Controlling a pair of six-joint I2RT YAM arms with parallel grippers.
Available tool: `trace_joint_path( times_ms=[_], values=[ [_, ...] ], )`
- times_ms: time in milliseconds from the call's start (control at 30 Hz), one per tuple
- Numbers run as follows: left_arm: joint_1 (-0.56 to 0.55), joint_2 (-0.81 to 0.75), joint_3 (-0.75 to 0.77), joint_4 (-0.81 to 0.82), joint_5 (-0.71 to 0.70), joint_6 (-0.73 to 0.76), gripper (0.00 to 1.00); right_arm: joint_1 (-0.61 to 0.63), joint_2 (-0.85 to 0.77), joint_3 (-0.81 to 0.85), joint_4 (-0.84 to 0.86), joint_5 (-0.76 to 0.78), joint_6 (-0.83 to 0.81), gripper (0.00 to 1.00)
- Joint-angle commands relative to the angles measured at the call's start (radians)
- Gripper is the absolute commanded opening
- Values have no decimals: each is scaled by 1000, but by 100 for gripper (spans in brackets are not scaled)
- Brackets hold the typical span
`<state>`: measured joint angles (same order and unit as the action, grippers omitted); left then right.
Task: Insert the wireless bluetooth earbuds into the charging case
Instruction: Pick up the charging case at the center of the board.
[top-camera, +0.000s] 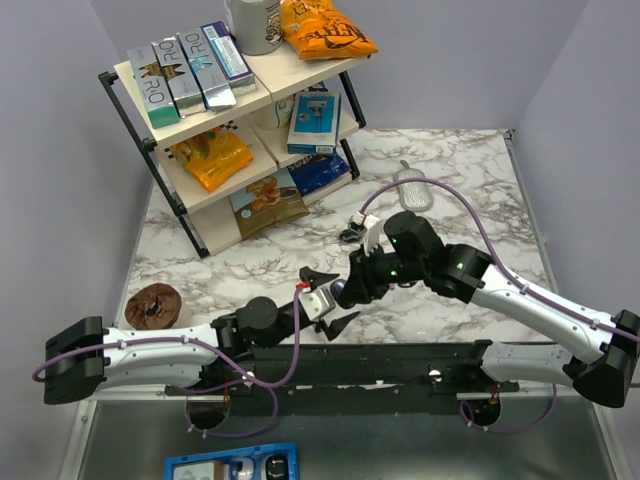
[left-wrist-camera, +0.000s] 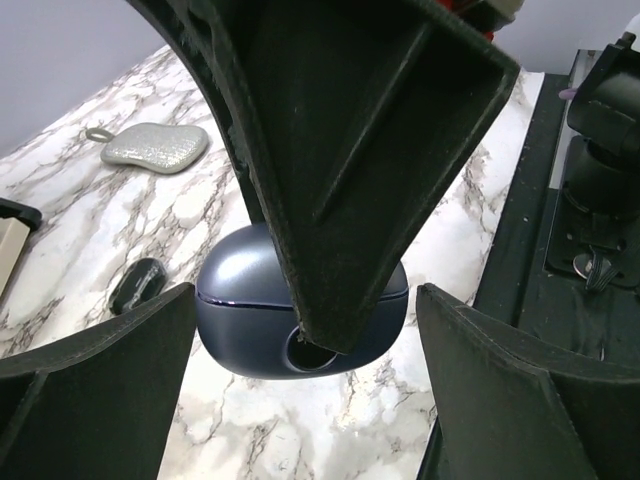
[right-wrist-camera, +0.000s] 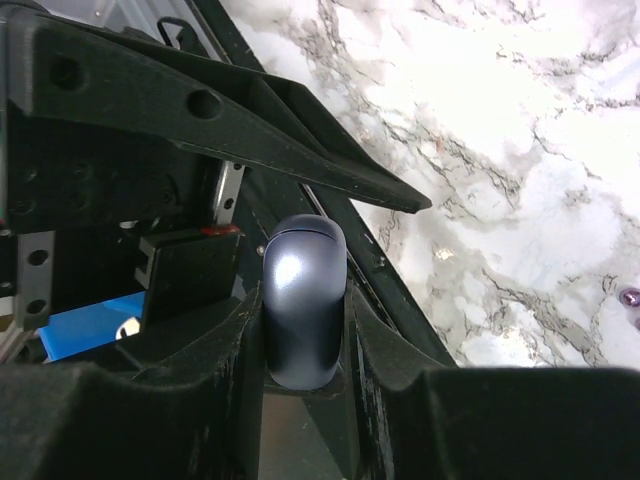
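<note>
Near the front edge of the white marble-patterned table (top-camera: 450, 160), my right gripper (right-wrist-camera: 303, 345) has its jaws pinching the small rounded periwinkle-blue charging case (left-wrist-camera: 240, 300) by two opposite sides, lifted off the table; its seam shows and the lid looks shut; my left gripper (top-camera: 331, 298) sits just beside it, jaws spread wide either side of the case and touching nothing; a tiny translucent purple earbud (right-wrist-camera: 630, 297) lies on the table well apart, at the edge of the right wrist view. I judge the step in hand to be passing the case to my left gripper; I would close the left jaws on it gently, then open the right ones; too much force could twist the case out of the pinch.
</note>
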<state>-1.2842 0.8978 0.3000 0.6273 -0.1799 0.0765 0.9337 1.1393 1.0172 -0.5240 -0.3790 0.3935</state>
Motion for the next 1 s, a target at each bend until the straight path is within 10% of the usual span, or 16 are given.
trace_joint_path(
  times_ms=[0,367,767,900,967],
  values=[
    [-6,4,1,49,-29,-12,95,-6,-16,-20,32,12,18,1],
    [-7,-8,8,46,-13,-14,90,-4,-15,-35,38,14,25,1],
    [-6,7,8,41,26,-18,37,-6,-26,-35,41,3,33,1],
    [-7,15,14,32,31,-9,0,-6,-32,-31,41,0,33,45],
    [-6,16,16,28,33,-7,0,-6,-39,-23,29,23,38,55]
  ],
)
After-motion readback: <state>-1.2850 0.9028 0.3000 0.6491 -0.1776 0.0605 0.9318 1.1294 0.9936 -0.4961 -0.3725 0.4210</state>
